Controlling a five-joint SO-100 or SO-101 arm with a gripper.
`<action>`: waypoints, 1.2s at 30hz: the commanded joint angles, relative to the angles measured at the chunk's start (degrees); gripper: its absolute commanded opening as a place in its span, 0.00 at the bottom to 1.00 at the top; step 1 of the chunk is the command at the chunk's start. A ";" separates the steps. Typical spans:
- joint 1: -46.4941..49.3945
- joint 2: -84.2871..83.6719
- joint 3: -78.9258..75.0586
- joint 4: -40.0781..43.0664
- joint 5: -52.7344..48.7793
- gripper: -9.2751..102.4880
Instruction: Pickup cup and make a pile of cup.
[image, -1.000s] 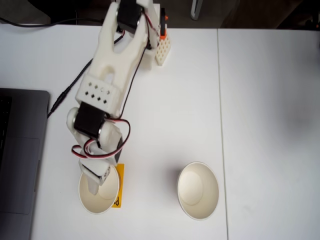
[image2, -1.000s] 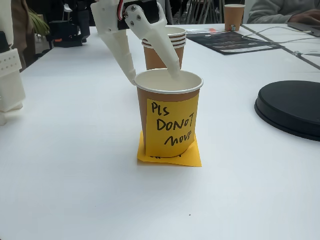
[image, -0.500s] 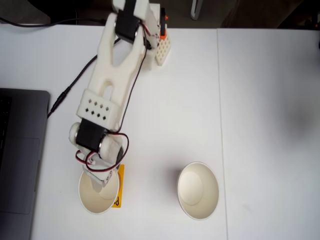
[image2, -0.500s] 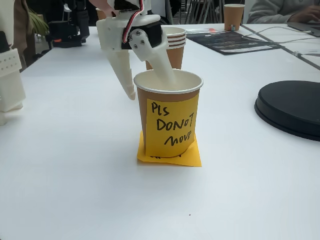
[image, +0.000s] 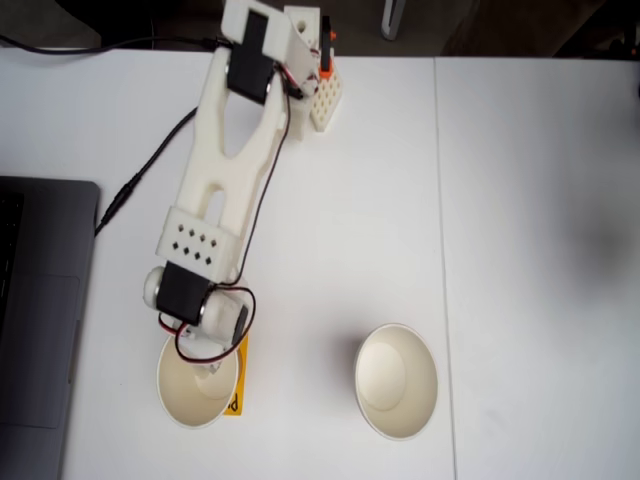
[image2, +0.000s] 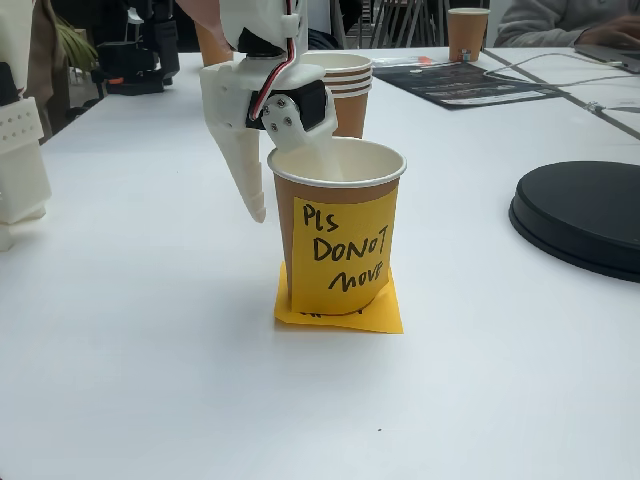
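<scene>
A cup (image2: 337, 230) with an orange-brown wall and a yellow sticky note reading "Pls DONOT move" stands on an orange sticky note (image2: 340, 310). From above, this cup (image: 198, 388) sits at the lower left. My gripper (image2: 295, 192) is open and straddles its far-left rim, one finger (image2: 243, 160) outside the wall and the other reaching down inside. The gripper (image: 203, 368) hangs over the cup's upper edge. Behind stands a pile of cups (image2: 343, 88) with stacked rims, which from above looks like one cup (image: 397, 380) at the lower middle.
A laptop (image: 40, 310) lies along the left edge in a fixed view, with a black cable (image: 140, 180) beside the arm. A black round disc (image2: 582, 215) sits at the right. A distant paper cup (image2: 467, 32) and a dark sheet (image2: 470, 82) lie at the back.
My gripper has come down lower over the noted cup, its inner finger deeper inside and the outer finger further down the wall. Both cups stay where they were.
</scene>
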 joint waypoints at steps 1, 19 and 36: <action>-0.35 1.49 -5.27 -0.35 0.44 0.30; -0.35 1.58 -5.27 0.35 0.44 0.02; -1.85 16.08 -4.22 0.35 0.18 0.02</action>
